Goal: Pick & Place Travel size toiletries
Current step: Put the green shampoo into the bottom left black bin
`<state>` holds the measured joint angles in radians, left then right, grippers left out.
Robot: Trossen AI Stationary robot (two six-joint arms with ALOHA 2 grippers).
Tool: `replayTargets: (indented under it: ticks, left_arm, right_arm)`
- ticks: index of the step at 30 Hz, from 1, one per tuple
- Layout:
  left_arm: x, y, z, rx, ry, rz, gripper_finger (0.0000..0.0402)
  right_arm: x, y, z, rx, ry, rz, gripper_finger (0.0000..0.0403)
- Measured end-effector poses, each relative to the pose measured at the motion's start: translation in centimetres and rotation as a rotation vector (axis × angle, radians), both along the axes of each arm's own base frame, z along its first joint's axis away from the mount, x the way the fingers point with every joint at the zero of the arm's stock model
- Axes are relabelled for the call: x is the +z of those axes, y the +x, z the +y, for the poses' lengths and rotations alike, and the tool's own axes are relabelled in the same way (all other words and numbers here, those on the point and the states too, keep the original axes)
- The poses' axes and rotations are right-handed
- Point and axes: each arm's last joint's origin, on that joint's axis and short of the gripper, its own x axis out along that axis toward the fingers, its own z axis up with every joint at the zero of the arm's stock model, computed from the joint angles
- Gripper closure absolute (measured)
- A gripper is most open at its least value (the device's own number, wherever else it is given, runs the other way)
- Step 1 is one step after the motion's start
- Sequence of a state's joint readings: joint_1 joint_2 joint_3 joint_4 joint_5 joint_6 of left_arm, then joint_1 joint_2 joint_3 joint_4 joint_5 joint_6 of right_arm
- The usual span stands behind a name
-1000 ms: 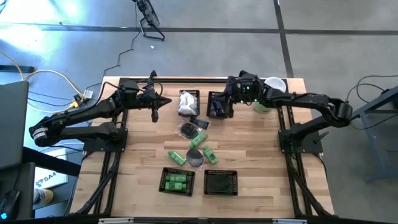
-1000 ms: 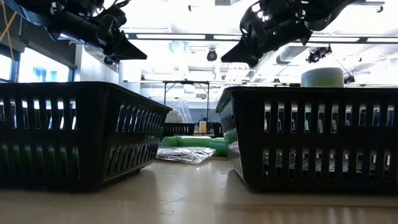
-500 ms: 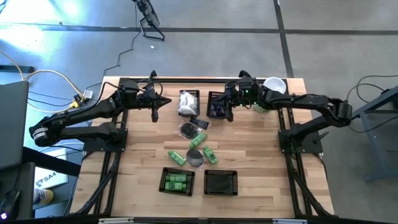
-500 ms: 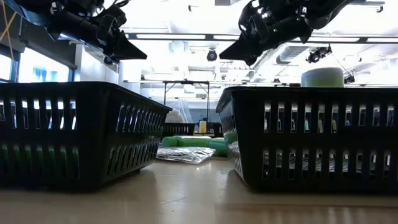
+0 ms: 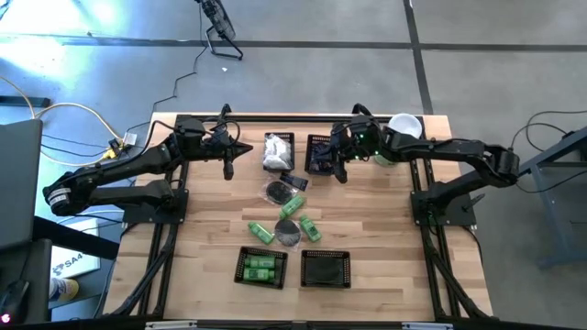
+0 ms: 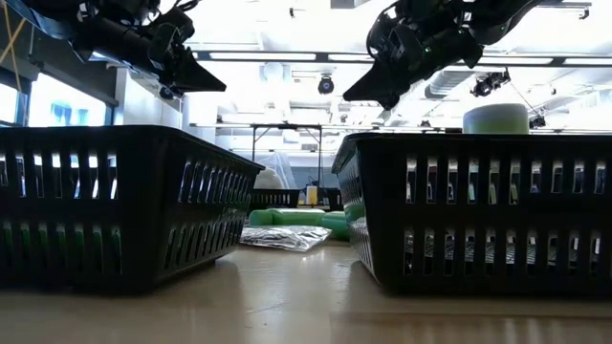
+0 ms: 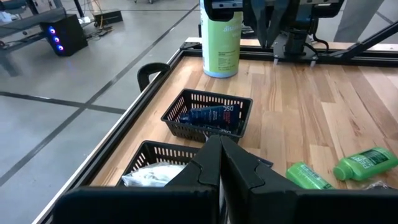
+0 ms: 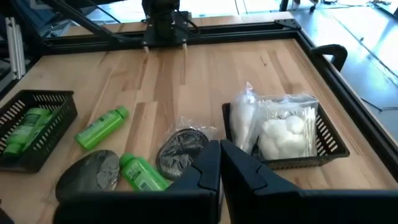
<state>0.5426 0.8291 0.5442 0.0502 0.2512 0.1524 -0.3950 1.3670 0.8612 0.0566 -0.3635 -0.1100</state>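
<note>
The travel size toiletries lie mid-table: green bottles, a grey disc, a clear-wrapped dark disc and a dark piece. White packets fill one far basket. A dark blue tube lies in the other. More green bottles sit in a near basket. My left gripper hangs shut above the table, left of the packet basket. My right gripper hangs shut beside the dark-tube basket. Neither holds anything.
A tall pale-green cylinder with a white lid stands at the far right, close behind my right arm. A second black mesh basket sits at the near edge. Bare wood lies to the left and right of the loose items.
My right gripper has shifted a little toward the table's near edge by the dark-tube basket and tipped slightly, staying shut. The toiletries and baskets lie where they were.
</note>
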Motion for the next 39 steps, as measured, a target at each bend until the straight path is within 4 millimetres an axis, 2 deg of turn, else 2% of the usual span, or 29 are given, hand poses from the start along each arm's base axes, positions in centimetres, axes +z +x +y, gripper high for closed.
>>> replayTargets:
  ticks: [13,20,24,29,33,39]
  left_arm:
    - [0.2,0.0,0.0,0.0,0.017,-0.017,0.0401]
    - [-0.6,-0.2,-0.1,-0.031,0.086,0.09,0.0401]
    - [-2.3,-0.3,-0.3,-0.065,0.075,0.069,0.0402]
    - [-3.6,-0.6,-0.6,-0.091,0.097,-0.074,0.0401]
    - [-3.7,-1.1,-1.0,-0.105,0.127,-0.125,0.0402]
    - [-3.6,-1.4,-1.2,-0.106,0.121,-0.118,0.0402]
  right_arm:
    - [0.0,-0.1,-0.5,-0.165,-0.072,0.026,0.0398]
    - [1.0,0.4,-0.4,-0.173,-0.076,-0.082,0.0398]
    - [1.3,0.7,0.1,-0.151,-0.085,-0.115,0.0398]
    - [1.4,1.0,0.7,-0.125,-0.086,-0.129,0.0398]
    - [1.9,1.3,1.3,-0.087,-0.081,-0.185,0.0399]
    - [1.8,2.0,4.1,-0.129,-0.073,-0.169,0.0399]
